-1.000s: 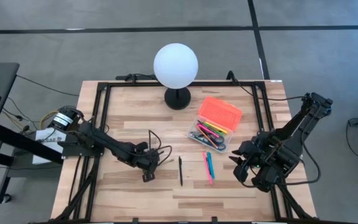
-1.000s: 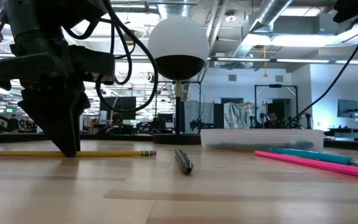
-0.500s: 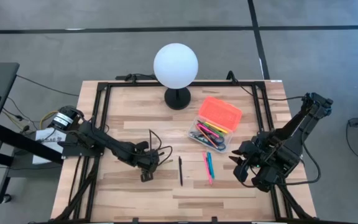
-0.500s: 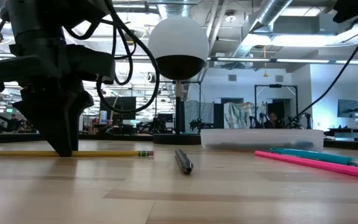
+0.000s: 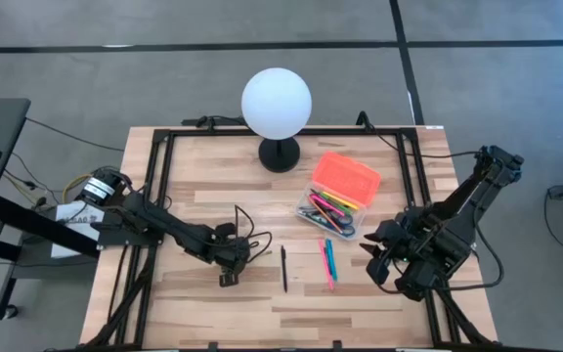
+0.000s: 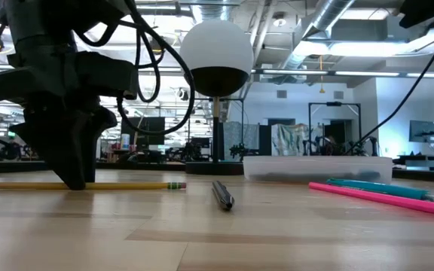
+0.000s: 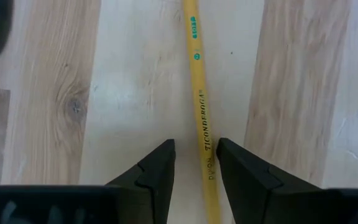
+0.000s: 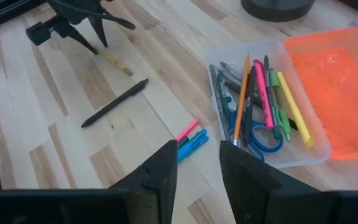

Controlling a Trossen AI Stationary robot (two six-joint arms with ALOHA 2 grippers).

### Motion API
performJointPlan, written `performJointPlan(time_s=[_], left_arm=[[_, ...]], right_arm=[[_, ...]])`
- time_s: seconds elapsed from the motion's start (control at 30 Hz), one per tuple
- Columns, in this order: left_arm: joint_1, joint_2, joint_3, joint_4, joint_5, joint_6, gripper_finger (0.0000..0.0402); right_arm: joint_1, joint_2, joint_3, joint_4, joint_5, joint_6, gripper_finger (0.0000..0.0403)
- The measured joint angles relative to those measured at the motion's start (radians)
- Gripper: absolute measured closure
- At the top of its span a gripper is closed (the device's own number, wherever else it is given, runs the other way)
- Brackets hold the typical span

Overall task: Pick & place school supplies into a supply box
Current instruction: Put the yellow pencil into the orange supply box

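Observation:
A yellow pencil [image 7: 197,93] lies flat on the table's left half [image 6: 126,185]. My left gripper [image 5: 227,277] points down over it, open by a narrow gap. Its fingers [image 7: 160,165] stand on either side of the pencil's shaft, low at the table [image 6: 74,183]. A black pen [image 5: 283,268] lies mid-table, with pink and blue pens [image 5: 327,262] to its right. The clear supply box [image 5: 332,207] holds several pens, a pencil and blue-handled scissors [image 8: 257,134]. Its orange lid [image 5: 348,176] lies open beside it. My right gripper [image 5: 373,262] hovers open at the table's right [image 8: 197,168].
A white globe lamp [image 5: 277,103] stands on a black base [image 5: 280,154] at the far middle of the table. A black frame rail [image 5: 154,196] runs along the table's edges. Cables [image 5: 247,230] loop beside the left arm. Bare wood [image 5: 291,313] lies along the near edge.
My left gripper has shifted a little toward the table's left along the pencil and has turned slightly about its wrist, staying low at the table. The right arm has kept still.

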Motion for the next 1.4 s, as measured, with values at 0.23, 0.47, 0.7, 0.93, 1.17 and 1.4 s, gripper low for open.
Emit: performJointPlan(time_s=[0.23,0.47,0.7,0.93,1.17,1.4], left_arm=[[0.000,0.000,0.005,0.014,0.011,0.025,0.0294],[-0.008,0.002,0.025,0.017,0.014,0.073,0.0328],[0.024,0.011,0.029,-0.051,0.045,0.001,0.0339],[0.064,0.056,0.043,-0.074,0.125,-0.105,0.0347],[0.087,0.067,0.083,-0.127,0.064,-0.137,0.0347],[0.111,0.067,0.085,-0.145,0.071,-0.134,0.0382]], right_arm=[[-0.004,0.000,0.000,-0.017,0.000,0.000,0.0290],[-0.005,0.000,0.000,-0.020,0.000,0.000,0.0290],[-0.005,0.000,0.000,-0.029,0.000,0.000,0.0290],[-0.005,0.000,0.000,-0.032,-0.001,0.000,0.0290],[-0.005,0.000,0.000,-0.026,-0.007,0.001,0.0290],[-0.005,0.000,0.000,-0.020,-0.010,0.001,0.0290]])
